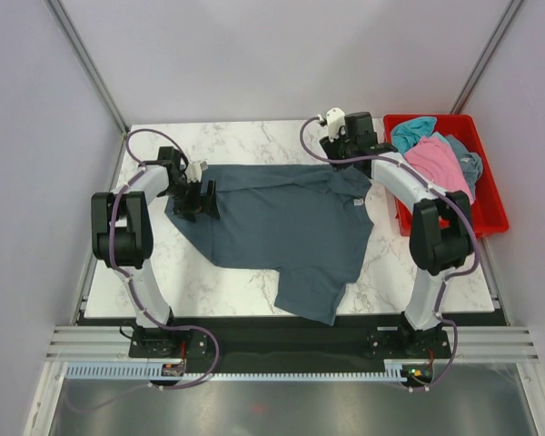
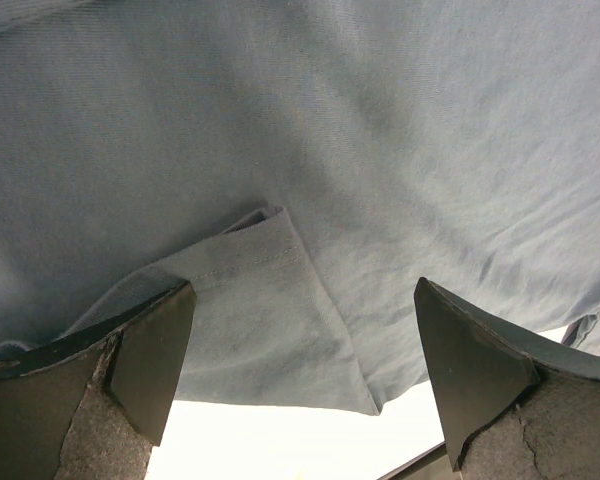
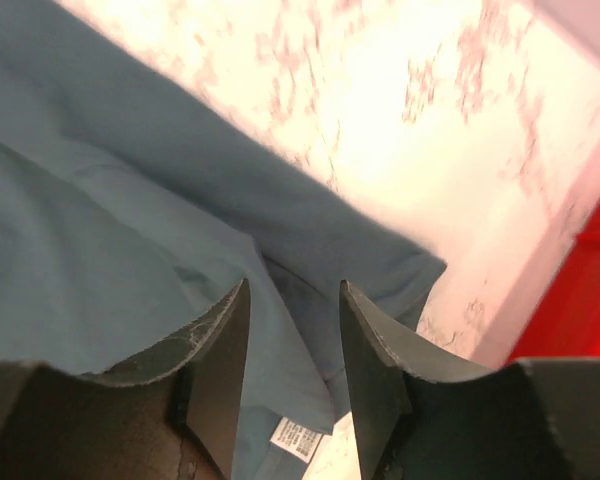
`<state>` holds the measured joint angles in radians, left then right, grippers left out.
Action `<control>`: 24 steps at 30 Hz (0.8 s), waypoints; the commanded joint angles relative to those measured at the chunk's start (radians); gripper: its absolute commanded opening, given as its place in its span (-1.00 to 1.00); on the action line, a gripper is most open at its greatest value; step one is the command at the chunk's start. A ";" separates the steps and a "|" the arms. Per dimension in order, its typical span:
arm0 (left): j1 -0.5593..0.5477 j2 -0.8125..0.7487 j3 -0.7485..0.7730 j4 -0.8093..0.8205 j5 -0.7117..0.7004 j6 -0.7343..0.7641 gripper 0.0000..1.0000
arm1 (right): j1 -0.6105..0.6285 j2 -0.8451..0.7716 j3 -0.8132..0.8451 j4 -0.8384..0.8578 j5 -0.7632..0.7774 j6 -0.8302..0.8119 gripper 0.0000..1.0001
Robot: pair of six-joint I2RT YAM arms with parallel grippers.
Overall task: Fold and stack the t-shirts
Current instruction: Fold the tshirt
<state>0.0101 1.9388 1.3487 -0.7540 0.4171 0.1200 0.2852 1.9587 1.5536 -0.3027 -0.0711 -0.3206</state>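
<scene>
Item: slate-blue t-shirt [image 1: 282, 222], lying open on the marble surface [image 1: 245, 141], with one lobe drooping towards your near edge. Its broad run goes left to right, from one arm to the other.

Left gripper [image 1: 200, 193]: at the shirt's left margin. Your left wrist view shows the fingers [image 2: 145, 345] spread wide, with a hemmed flap of cloth lying between and just beyond them and nothing caught.

Right gripper [image 1: 345, 153]: at the far right corner of the same shirt. Your right wrist view shows the jaws narrowly parted above the cloth, with no fabric visibly pinched. A small white tag [image 3: 298, 437] sits just below them.

Relation to note: each arm stands over its own end of the garment, so a hold on both ends looks available. The left one is the closer to an edge it could take.

Remaining stock: pink t-shirt [image 1: 440, 163] and teal t-shirt [image 1: 414, 132], bunched in the red bin [image 1: 490, 218] to the right, well apart from the left arm.
</scene>
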 commanded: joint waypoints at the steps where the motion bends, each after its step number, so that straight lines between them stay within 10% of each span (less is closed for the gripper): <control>1: 0.002 -0.040 -0.023 -0.021 -0.020 -0.006 0.99 | 0.031 -0.125 -0.061 0.054 -0.074 -0.020 -0.03; 12: 0.002 -0.057 -0.026 -0.021 -0.020 -0.006 0.99 | 0.048 -0.023 -0.099 -0.091 -0.268 0.043 -0.43; 24: 0.001 -0.064 -0.033 -0.021 -0.020 -0.006 0.99 | 0.048 0.095 -0.024 -0.099 -0.242 0.025 -0.44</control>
<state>0.0097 1.9167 1.3209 -0.7551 0.4023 0.1200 0.3302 2.0270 1.4780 -0.4057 -0.2958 -0.2848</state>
